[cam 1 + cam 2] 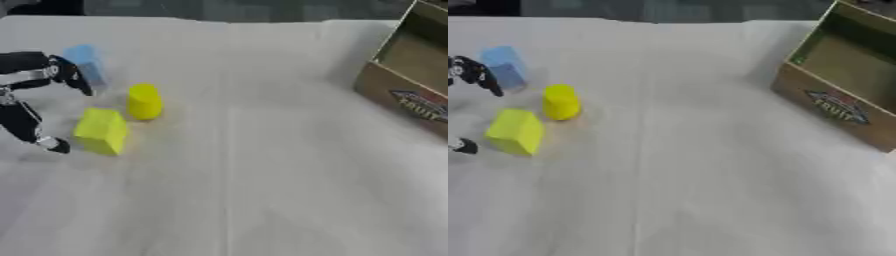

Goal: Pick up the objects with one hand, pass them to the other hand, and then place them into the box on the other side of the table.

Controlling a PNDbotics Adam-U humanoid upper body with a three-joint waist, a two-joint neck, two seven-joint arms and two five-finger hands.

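Three blocks stand at the table's left: a lime-yellow block (101,131) nearest me, a yellow cylinder (143,101) just behind it, and a light blue block (87,65) farther back. My left hand (35,95) comes in from the left edge, open, with its fingers spread. One fingertip is beside the blue block, another ends just left of the lime-yellow block, touching neither that I can tell. A cardboard box (837,107) with a fruit label stands open at the right edge. My right hand shows in neither view.
A white cloth (262,175) covers the table, with a wide bare stretch between the blocks and the box. A dark strip runs along the far edge.
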